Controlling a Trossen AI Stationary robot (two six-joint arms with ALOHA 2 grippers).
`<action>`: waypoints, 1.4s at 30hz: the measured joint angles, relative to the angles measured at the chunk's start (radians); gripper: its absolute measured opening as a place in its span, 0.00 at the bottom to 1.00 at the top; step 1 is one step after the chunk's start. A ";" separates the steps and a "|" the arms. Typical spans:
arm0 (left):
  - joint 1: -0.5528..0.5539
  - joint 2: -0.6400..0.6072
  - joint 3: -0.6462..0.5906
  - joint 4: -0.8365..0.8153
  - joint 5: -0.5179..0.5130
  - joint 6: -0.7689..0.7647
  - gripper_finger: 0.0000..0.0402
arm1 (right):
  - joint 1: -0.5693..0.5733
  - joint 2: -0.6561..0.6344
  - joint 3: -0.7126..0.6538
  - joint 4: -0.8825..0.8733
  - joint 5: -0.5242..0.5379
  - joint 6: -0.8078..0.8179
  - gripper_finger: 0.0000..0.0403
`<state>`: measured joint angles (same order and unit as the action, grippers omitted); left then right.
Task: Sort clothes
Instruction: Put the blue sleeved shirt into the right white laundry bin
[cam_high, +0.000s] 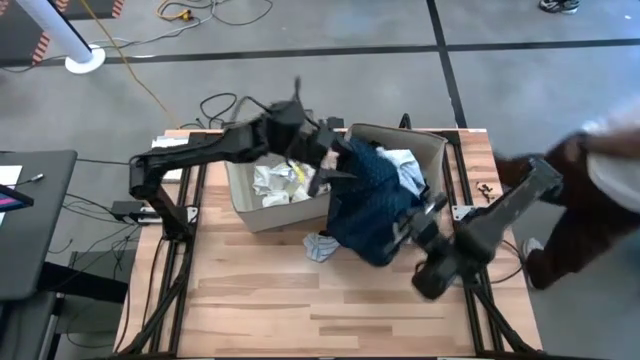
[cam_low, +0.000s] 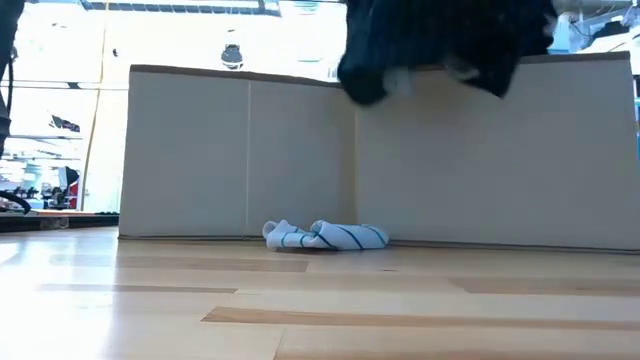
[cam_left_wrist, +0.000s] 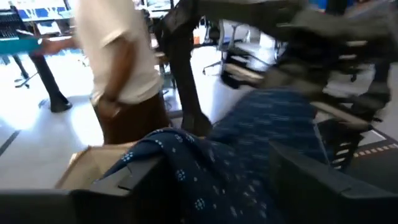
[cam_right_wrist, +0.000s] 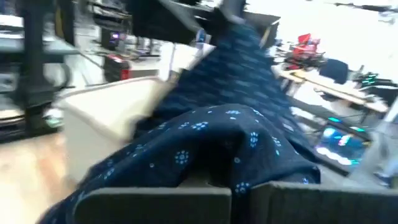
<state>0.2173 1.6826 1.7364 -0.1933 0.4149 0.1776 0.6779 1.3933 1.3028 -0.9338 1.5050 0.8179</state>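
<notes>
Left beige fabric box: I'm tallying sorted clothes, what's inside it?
The left beige fabric box holds crumpled white garments. The left arm covers its rear part, hiding anything there.

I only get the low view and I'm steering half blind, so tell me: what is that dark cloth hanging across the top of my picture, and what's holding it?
Observer: It's the navy dotted garment, lifted and stretched between the left gripper over the boxes and the right gripper nearer the table's front.
Operator: I see only box walls. Anything inside?
Observer: The left box holds white clothes; the right box shows light blue fabric.
Operator: Anyone close by?
Observer: Yes, a person stands just off the right side of the table.
</notes>
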 joint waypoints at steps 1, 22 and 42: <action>-0.002 -0.013 0.026 -0.035 0.000 0.000 0.63 | -0.023 -0.028 0.012 0.001 -0.003 -0.050 0.00; -0.036 -0.193 0.166 -0.339 -0.054 0.051 0.65 | -0.784 -0.139 0.024 -0.204 -0.631 -0.322 0.00; -0.258 -0.176 -0.132 -0.863 -0.047 0.146 0.65 | -1.062 -0.055 -0.088 -0.264 -1.166 -0.452 0.19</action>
<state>-0.0412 1.5063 1.6046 -1.0565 0.3678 0.3233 -0.3846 1.3378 1.2152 -1.1983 0.3395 0.3659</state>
